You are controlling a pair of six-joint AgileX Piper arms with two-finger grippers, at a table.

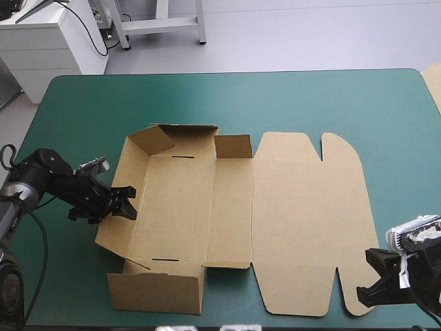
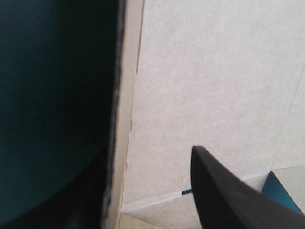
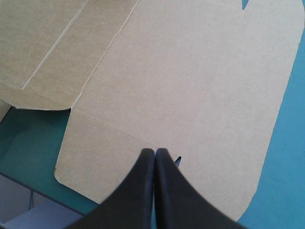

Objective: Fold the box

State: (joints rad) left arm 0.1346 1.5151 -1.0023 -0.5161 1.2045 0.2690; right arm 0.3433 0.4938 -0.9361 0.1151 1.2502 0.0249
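Brown box [image 1: 289,221] lies on teal-green cover [image 1: 310,96]; left fingers [image 2: 238,200] apart astride its side wall, right fingers [image 3: 140,191] pressed together

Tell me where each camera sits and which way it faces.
High view: above and behind the robot, facing forward and down on the table and box; both arms show, left gripper at the box's left wall, right gripper by the lid's near right corner.
Left wrist view: above that wrist, looking down the wall's edge between its own parted fingers.
Right wrist view: above that wrist, looking over the flat lid past its shut fingers.
Shared: high and right wrist views both show the lid.
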